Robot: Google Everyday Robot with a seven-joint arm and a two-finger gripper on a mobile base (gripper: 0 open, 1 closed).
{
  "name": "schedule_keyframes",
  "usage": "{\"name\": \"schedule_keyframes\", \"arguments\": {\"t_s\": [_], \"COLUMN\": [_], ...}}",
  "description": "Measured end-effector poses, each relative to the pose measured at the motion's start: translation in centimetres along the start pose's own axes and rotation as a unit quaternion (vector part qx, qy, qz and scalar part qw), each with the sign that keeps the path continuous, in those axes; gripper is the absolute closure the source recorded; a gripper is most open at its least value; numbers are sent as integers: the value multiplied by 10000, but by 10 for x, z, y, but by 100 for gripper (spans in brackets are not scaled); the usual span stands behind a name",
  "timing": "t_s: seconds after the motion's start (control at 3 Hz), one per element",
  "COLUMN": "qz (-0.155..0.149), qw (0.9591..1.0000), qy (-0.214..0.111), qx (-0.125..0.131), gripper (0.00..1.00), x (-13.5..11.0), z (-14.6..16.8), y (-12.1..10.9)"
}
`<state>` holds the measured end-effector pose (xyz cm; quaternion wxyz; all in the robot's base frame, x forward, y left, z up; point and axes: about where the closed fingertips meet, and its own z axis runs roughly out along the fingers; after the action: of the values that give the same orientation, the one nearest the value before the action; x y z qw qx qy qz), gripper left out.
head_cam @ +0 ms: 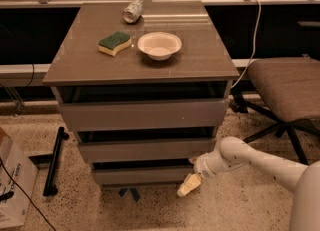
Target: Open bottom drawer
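The cream pincer point(189, 185) hangs low off a rounded white arm point(250, 157), just beside the right end of the bottom drawer point(140, 175), a flat matte grey front, lowest of three. Clenched or released, I cannot tell. Up on the smooth desk point(200, 60) sit a shallow white bowl point(159, 45), a green-topped sponge point(114, 43) and a tipped metal can point(132, 11).

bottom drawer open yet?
Shut: bottom drawer front sits back under the middle drawer, no interior showing. Gripper is at its lower right corner.
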<state>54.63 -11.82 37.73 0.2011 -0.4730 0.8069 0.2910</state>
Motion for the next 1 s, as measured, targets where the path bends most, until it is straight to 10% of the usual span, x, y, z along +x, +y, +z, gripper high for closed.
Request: {"name": "schedule_keyframes", "arguments": {"t_s": [1.0], "qz": [-101], "qw": [9998], "qy": [107], "qx": [-155], "gripper": [0], "x": [19], "z": [52], "y": [-18]}}
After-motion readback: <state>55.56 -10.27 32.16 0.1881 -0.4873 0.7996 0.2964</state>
